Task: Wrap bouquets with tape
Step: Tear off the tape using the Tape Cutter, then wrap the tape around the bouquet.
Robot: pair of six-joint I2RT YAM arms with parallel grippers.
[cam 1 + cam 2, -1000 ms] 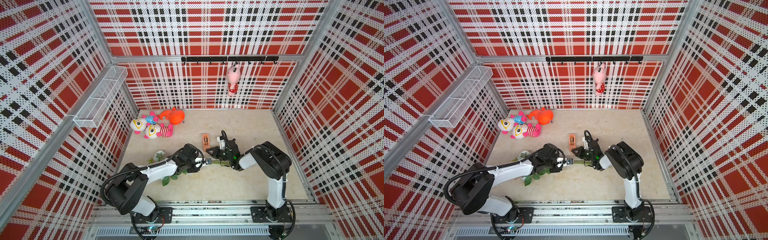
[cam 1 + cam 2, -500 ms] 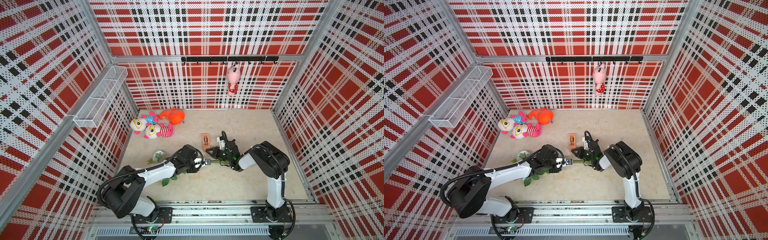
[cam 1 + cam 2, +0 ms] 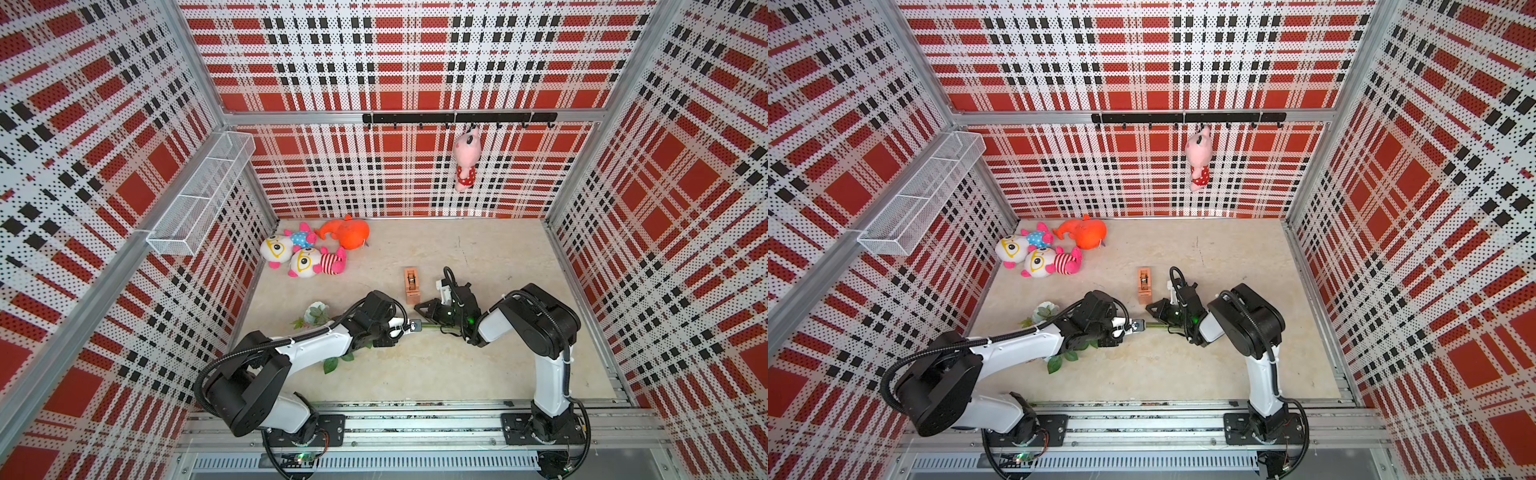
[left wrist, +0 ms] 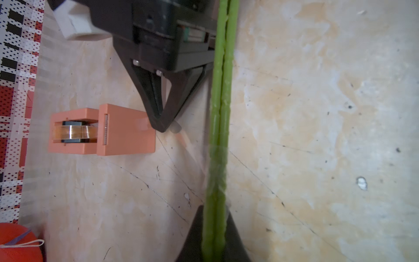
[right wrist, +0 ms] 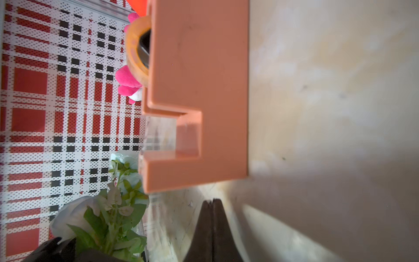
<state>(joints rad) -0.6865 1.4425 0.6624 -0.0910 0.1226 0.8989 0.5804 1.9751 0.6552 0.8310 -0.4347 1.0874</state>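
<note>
The bouquet lies on the floor, pale roses (image 3: 316, 312) (image 3: 1045, 312) to the left and its green stems (image 4: 221, 108) pointing right. My left gripper (image 3: 413, 326) (image 3: 1139, 325) (image 4: 214, 207) is shut on the stems. The orange-tan tape dispenser (image 3: 411, 284) (image 3: 1144, 284) (image 4: 102, 129) (image 5: 199, 90) stands just behind them. My right gripper (image 3: 417, 307) (image 3: 1148, 307) (image 5: 212, 200) sits low between dispenser and stems, jaws together. In the left wrist view a clear strip of tape (image 4: 188, 145) runs from its tip (image 4: 161, 129) to a taped band on the stems (image 4: 215, 172).
Striped and orange plush toys (image 3: 307, 253) (image 3: 347, 233) lie at the back left corner. A pink plush (image 3: 466, 158) hangs from the black hook rail (image 3: 457, 118) on the back wall. A white wire basket (image 3: 203, 195) is mounted on the left wall.
The left gripper stays where it was at the stems; the right gripper has moved slightly down and toward the front. The left arm's rear links have shifted slightly too.
</note>
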